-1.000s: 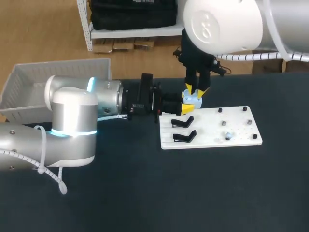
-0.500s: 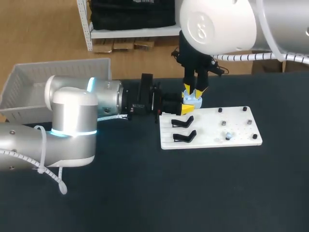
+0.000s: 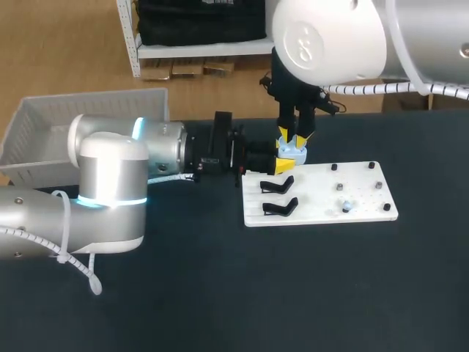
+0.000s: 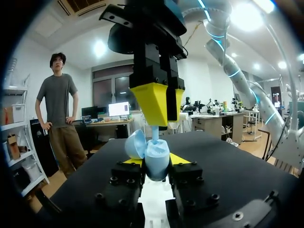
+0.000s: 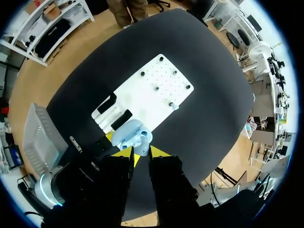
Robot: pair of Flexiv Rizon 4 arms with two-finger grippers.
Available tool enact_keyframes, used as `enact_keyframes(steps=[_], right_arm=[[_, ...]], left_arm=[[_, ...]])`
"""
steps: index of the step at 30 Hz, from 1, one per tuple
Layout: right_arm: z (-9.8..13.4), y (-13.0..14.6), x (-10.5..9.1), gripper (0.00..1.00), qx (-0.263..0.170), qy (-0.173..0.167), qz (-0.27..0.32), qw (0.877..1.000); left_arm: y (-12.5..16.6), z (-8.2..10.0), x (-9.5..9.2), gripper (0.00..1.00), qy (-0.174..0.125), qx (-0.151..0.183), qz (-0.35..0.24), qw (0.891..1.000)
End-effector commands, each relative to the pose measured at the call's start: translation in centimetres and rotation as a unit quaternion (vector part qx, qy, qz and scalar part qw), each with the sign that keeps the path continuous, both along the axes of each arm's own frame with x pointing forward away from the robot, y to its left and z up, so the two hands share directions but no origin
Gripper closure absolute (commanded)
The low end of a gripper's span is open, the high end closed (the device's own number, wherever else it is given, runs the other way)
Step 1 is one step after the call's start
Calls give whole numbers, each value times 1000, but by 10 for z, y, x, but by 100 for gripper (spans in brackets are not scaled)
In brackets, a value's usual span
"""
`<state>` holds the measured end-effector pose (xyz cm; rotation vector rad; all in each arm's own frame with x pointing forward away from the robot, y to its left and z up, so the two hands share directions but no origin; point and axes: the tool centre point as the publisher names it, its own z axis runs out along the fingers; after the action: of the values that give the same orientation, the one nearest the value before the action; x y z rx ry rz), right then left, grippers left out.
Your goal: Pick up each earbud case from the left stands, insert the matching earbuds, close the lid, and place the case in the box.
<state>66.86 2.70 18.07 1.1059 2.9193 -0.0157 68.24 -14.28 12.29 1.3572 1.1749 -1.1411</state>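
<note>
Our left tool is gripping the pale-blue case by its sides, lid open, over the white board near the tabletop's far edge. Our right tool is pinching an earbud directly above, its lower end meeting the case's opening.

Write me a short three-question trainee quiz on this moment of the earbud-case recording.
1. Multiple choice: what does the left gripper hold? A) a black clip B) a light blue earbud case C) nothing
2. True or false: the case is closed.
3. Short answer: what small thing sits between the fingers of the right gripper, just above the case?

Key: 1 B. 2 false, its lid stands open. 3 a light blue earbud.
</note>
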Motion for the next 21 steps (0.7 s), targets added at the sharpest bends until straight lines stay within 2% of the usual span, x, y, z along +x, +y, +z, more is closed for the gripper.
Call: enact_keyframes(steps=[1,21], right_arm=[[-2,0,1,100,0,0,-1,1000],[-9,-4,3,100,-8,4,-10,1000]], left_arm=[[0,-1,-1,100,-2,-2,3,1000],[0,-1,-1,100,-2,-2,3,1000]])
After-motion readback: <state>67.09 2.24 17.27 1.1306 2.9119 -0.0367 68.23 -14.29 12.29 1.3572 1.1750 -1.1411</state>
